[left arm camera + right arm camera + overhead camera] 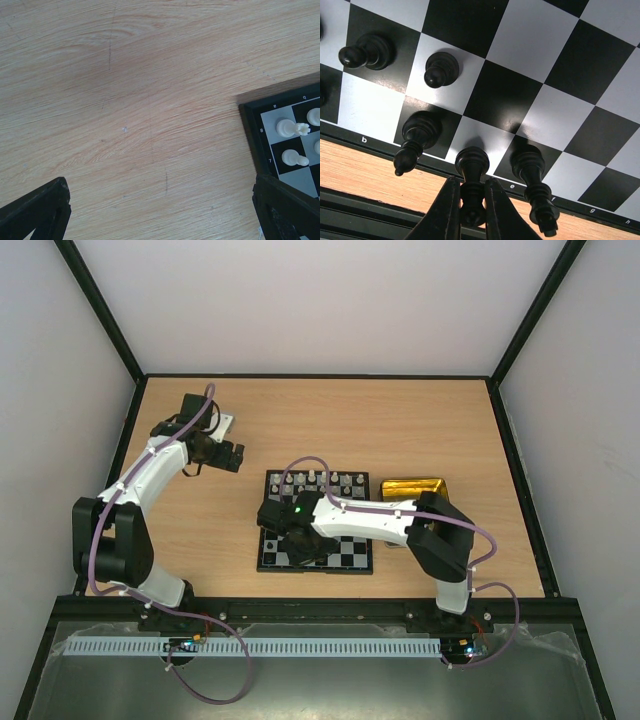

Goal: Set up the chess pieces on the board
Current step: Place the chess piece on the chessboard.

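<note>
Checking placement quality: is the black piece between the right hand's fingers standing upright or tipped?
Upright: the black piece stands with its base flat on an edge-row square of the board, not leaning to either side.

Chessboard (350, 555) lies mid-table (400, 420), with a tray (415, 487) just beside its far right corner. A line of chess pieces (318, 478) stands along the board's far edge. Over the near left part hangs the right gripper (471, 186), fingers (447, 210) on either side of a queen (471, 162) in the near edge row. A king (532, 172) stands just right of it, a bishop (417, 135) just left, and two pawns (440, 70) one row beyond. The left gripper (240, 456) hangs over the table, well off the board's far left corner.
</note>
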